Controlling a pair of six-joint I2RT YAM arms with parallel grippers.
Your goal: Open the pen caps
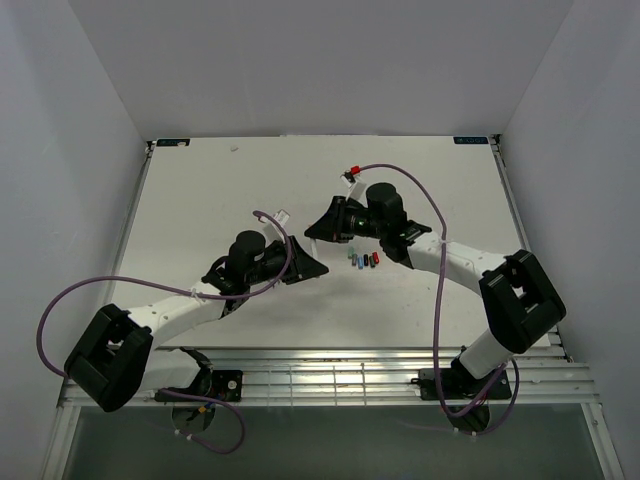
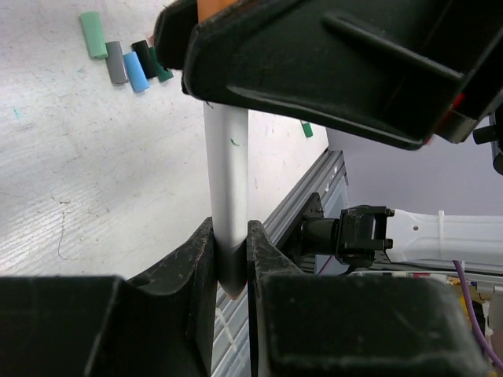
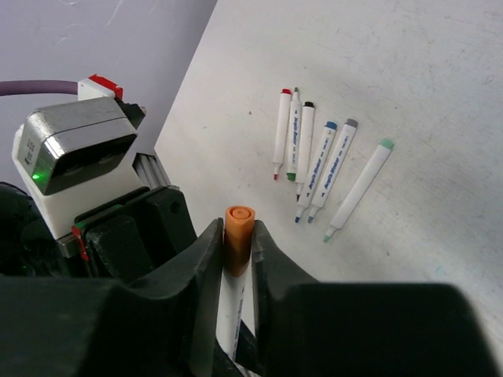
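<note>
One white marker pen (image 2: 226, 165) is held between both grippers above the table. My left gripper (image 2: 230, 239) is shut on the pen's barrel near its bare end. My right gripper (image 3: 237, 236) is shut on the pen's orange cap (image 3: 239, 228), which sits on the barrel. In the top view the left gripper (image 1: 300, 266) and the right gripper (image 1: 322, 224) meet at the table's middle. Several loose pen caps lie in a row on the table (image 1: 363, 261); the left wrist view shows them as green (image 2: 93, 34), grey, blue (image 2: 135, 72) and black.
Several uncapped white pens (image 3: 314, 153) lie side by side on the white table (image 1: 200, 200). The table's white top is below the held pen. Grey walls enclose the table on three sides.
</note>
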